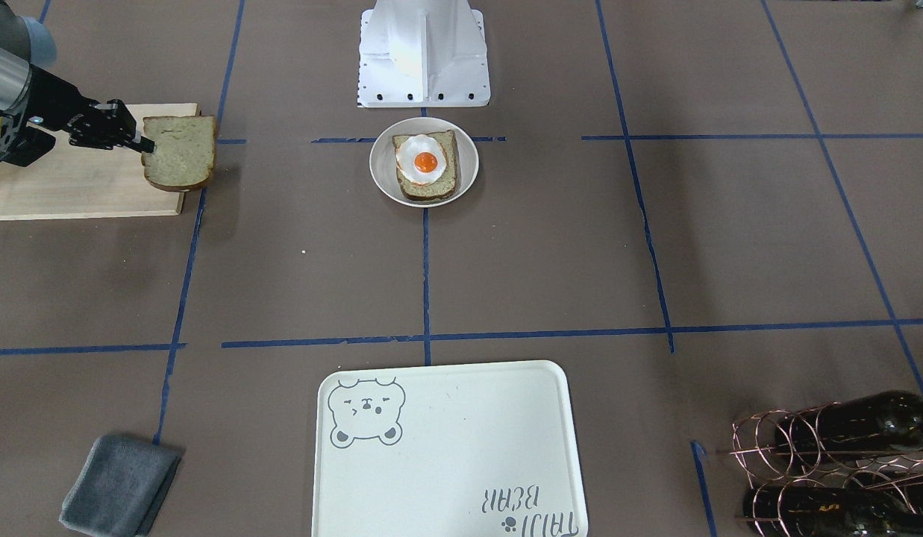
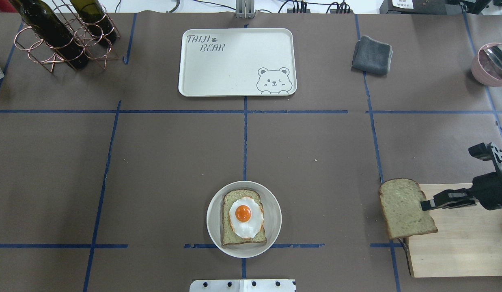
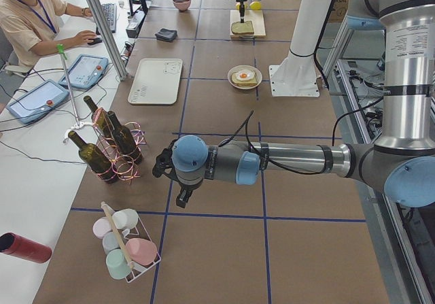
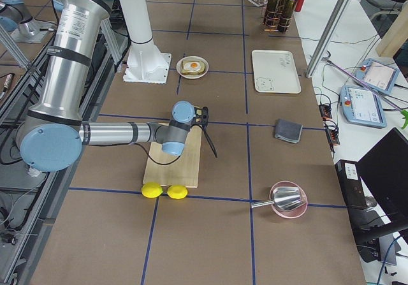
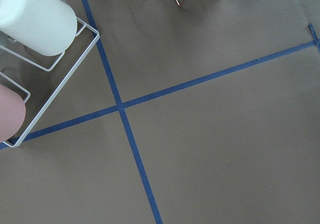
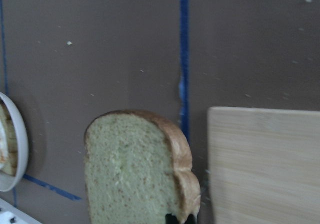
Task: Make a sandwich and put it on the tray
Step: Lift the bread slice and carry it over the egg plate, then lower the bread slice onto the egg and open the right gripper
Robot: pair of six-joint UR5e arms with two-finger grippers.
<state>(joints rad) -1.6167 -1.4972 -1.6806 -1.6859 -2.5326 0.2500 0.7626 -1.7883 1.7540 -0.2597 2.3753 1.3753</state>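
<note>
My right gripper (image 2: 423, 204) is shut on one edge of a tan bread slice (image 2: 403, 207), holding it tilted in the air over the left end of the wooden cutting board (image 2: 457, 243). The right wrist view shows that slice (image 6: 132, 169) close up. A second bread slice (image 2: 228, 238) lies on the small round plate (image 2: 213, 221) with the fried egg (image 2: 245, 217) on top. The cream bear tray (image 2: 234, 61) at the far centre holds nothing. My left gripper (image 3: 162, 168) hovers high over bare table near the bottle rack; I cannot tell whether it is open or shut.
A copper rack with wine bottles (image 2: 60, 36) stands far left and a grey folded cloth (image 2: 372, 54) lies far right. A pink bowl (image 2: 492, 65) with a metal scoop sits at the right edge. Two lemons (image 4: 164, 190) lie by the board. A wire cup rack (image 3: 126, 246) is close to the left arm. A person (image 3: 27, 18) sits beyond the table.
</note>
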